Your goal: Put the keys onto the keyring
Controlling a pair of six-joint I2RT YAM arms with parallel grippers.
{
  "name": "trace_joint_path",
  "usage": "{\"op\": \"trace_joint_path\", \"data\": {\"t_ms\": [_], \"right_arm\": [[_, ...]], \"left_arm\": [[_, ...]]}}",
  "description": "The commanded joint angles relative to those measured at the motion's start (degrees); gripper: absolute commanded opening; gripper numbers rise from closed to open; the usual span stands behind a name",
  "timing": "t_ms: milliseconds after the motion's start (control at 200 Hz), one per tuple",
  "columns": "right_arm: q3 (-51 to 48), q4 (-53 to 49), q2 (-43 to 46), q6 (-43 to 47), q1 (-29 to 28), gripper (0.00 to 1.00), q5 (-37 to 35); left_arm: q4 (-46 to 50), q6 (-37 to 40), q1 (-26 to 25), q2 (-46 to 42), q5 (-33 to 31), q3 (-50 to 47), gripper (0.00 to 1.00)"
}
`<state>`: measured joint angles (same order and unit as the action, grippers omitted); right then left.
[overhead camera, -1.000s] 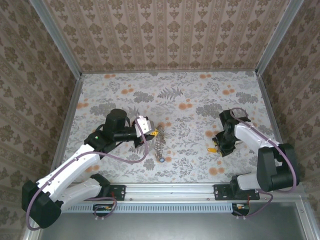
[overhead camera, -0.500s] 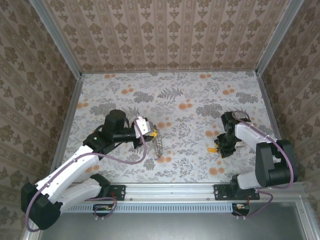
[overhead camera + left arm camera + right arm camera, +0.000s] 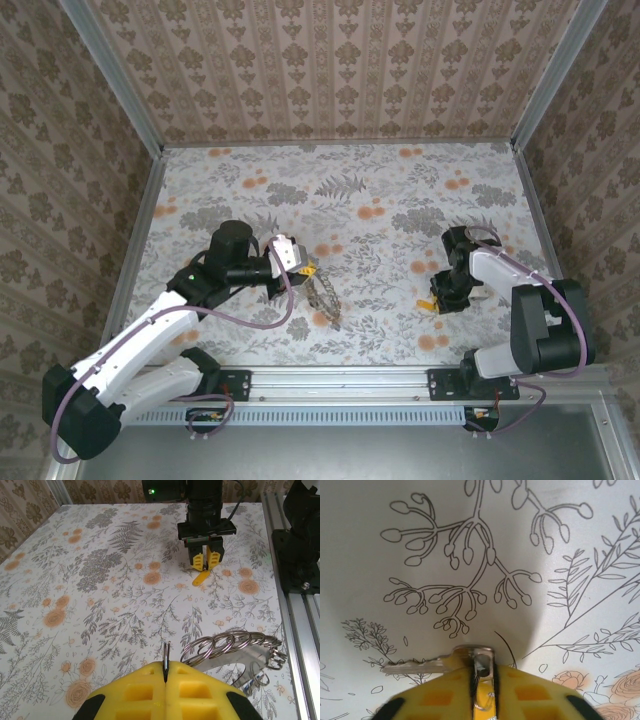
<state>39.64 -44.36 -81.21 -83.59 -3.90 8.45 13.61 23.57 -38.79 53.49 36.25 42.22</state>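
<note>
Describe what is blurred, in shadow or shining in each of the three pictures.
Top external: even light, everything sharp. Left wrist: the left gripper near the lens is soft, the keyring glints, the table is sharp. Right wrist: the right gripper is blurred, the key sharper, with grey shadow on the table around it.

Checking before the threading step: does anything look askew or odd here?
The keyring is pinched by one ring in the left end effector, its linked rings trailing off sideways. The key sticks out sideways from the right end effector, awkward for threading.
</note>
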Motion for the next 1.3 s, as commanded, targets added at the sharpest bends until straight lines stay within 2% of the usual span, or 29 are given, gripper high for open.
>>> {"op": "trace_joint_path", "data": {"t_ms": [0,55,175,260,295,435,530,650,760,870,945,1070,1205,1295], "right_arm": [[-1.1,-0.55,0.06,-1.4,0.3,0.12,0.37],[-0.99,-0.82,0.59,-1.15,0.27,0.07,0.26],[-0.63,-2.01,1.14,-0.29,0.13,0.03,-0.03],[-0.01,-2.74,5.04,1.23,-0.6,0.0,-1.64],[0.28,-2.7,6.08,2.03,-1.22,0.0,-2.59],[1.32,1.05,8.61,8.12,-5.2,0.0,-3.89],[2.62,4.67,9.22,13.96,-9.97,0.0,-5.14],[5.21,10.07,9.59,22.45,-20.18,0.0,-10.9],[5.07,21.32,9.29,27.89,-27.2,0.0,-8.51],[5.99,27.96,5.88,28.6,-32.03,0.0,-4.81],[9.08,28.32,2.01,27.62,-35.69,0.0,-4.84],[11.96,34.66,-4.75,21.21,-41.57,0.0,-5.54],[16.53,41.53,-12.41,15.58,-45.86,0.0,-2.58],[20.65,45.96,-18.49,17.75,-48.21,0.0,0.47]], "left_arm": [[-1.04,-0.62,0.43,-1.43,1.73,-0.16,0.0],[-0.84,-0.42,0.38,-1.49,1.55,-0.04,0.0],[0.19,0.22,0.38,-1.91,0.98,0.3,0.0],[1.69,0.85,0.62,-2.73,1.08,0.99,0.0],[2.37,0.85,0.94,-3.22,-0.8,1.3,0.0],[5.55,0.38,3.6,-5.87,-1.71,2.86,0.0],[8.58,0.71,5.99,-8.09,-2.44,4.16,0.0],[12.61,2.49,9.1,-11.6,-4.14,6.18,0.0],[15.66,3.9,12.2,-13.71,-3.11,8.45,0.0],[19.22,4.96,16.08,-13.8,-2.87,11.22,0.0],[19.52,4.4,18.2,-14.03,-3.97,11.92,0.0],[18.51,3.31,21.96,-13.93,-5.68,12.46,0.0],[16.77,-0.78,25.43,-13.11,-7.51,12.06,0.0],[16.32,-2.19,27.53,-13.07,-7.42,11.48,0.0]]}}
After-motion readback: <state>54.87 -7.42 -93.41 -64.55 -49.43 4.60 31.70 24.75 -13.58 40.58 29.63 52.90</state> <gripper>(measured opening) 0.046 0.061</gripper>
